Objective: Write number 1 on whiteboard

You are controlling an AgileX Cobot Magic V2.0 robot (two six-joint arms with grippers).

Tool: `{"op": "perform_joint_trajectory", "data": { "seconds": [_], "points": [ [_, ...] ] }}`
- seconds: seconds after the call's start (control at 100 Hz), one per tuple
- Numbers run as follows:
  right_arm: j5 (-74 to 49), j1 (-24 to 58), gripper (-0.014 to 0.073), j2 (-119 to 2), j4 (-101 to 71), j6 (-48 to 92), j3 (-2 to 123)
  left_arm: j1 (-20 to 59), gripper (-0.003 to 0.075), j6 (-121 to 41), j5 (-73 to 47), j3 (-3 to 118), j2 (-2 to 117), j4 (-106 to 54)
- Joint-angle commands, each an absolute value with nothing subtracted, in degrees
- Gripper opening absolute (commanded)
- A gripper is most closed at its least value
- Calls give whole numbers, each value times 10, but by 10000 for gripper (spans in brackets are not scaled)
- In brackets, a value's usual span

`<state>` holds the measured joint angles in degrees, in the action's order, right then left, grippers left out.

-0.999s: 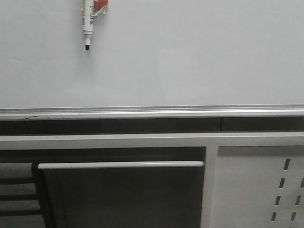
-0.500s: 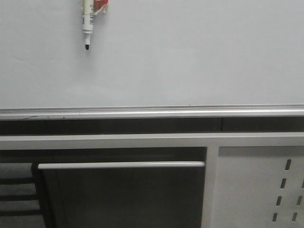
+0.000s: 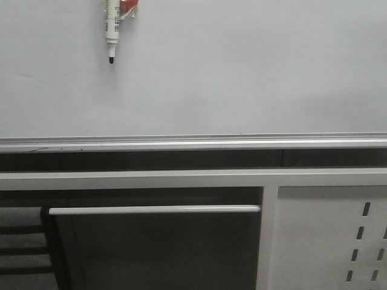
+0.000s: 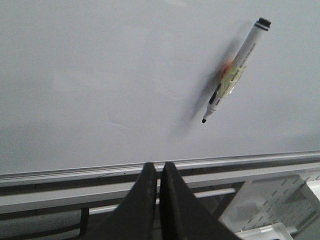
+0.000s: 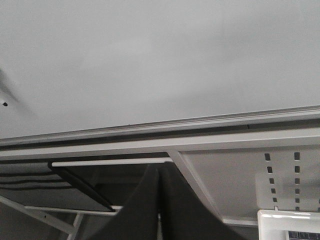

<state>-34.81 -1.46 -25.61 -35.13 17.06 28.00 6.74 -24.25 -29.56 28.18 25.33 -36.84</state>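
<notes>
So the whiteboard [image 3: 242, 72] filled the upper part of the front view, pale grey-white and bare of any drawn stroke, with its silver rail [image 3: 193, 144] running along the lower edge. No number 1 could be made out on it in any of the three views. A white marker pen [image 3: 111, 30] with a black tip hung against the board, tip pointing down, with something red-orange [image 3: 128, 7] beside its barrel; what held it there could not be told.

From the left wrist, the left gripper [image 4: 159, 172] had its two dark fingers slightly apart with nothing between them, low beneath the rail. The pen stood well apart from it, up the board and off to one side, tilted, casting a blurred shadow on the surface.

Over on the right wrist, the right gripper [image 5: 159, 175] was closed on nothing, its fingers meeting below the rail. Just beyond those fingertips ran a white frame bar [image 5: 165, 145], and off to the side sat a white perforated metal panel [image 5: 235, 175]. Neither gripper touched the board.
</notes>
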Motion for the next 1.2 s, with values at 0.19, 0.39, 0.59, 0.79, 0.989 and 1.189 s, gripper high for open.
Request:
{"op": "perform_joint_trajectory", "data": {
  "seconds": [0.19, 0.39, 0.59, 0.79, 0.989, 1.189],
  "points": [
    [-345, -18, -15, -310, -377, 202, 320, 97, -8, -574, -279, 336, 396, -683],
    [-351, -18, 258, -310, -378, 202, 320, 142, 195, -699, -303, 355, 506, -835],
    [-350, -18, 353, -310, -378, 202, 320, 203, 414, -759, -288, 416, 594, -876],
    [-349, -18, 353, -310, -378, 202, 320, 298, 339, -850, -111, 441, 622, -935],
    [-339, -18, 353, -310, -378, 202, 320, 355, 335, -891, -32, 460, 645, -933],
    [-336, -18, 353, -310, -378, 202, 320, 356, 335, -892, -20, 498, 682, -935]
  ]
}}
